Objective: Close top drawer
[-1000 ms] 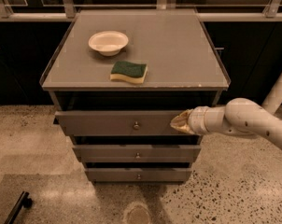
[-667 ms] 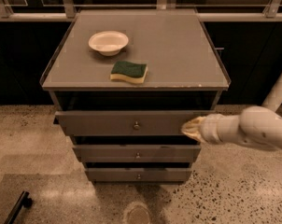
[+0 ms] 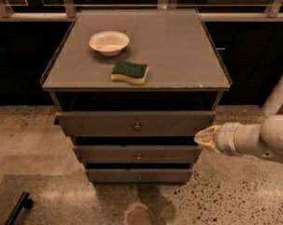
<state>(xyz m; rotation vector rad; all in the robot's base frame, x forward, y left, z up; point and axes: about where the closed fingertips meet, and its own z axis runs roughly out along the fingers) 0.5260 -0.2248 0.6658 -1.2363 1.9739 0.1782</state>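
The top drawer [image 3: 108, 123] is a wide grey drawer with a small round metal knob [image 3: 137, 125] at its centre. It stands pulled out a little from the cabinet, with a dark gap above its front. My gripper [image 3: 202, 138] is at the end of the white arm that comes in from the right. It sits just off the drawer front's lower right corner, level with the gap under it. It holds nothing.
Two shorter grey drawers [image 3: 137, 154] sit below the top one. On the cabinet top [image 3: 179, 46] stand a white bowl [image 3: 109, 42] and a green and yellow sponge [image 3: 129, 72]. A white pole [image 3: 278, 97] rises at the right. The floor is speckled stone.
My gripper has drawn back to the right and slightly down, away from the top drawer's front. The drawer has not visibly moved.
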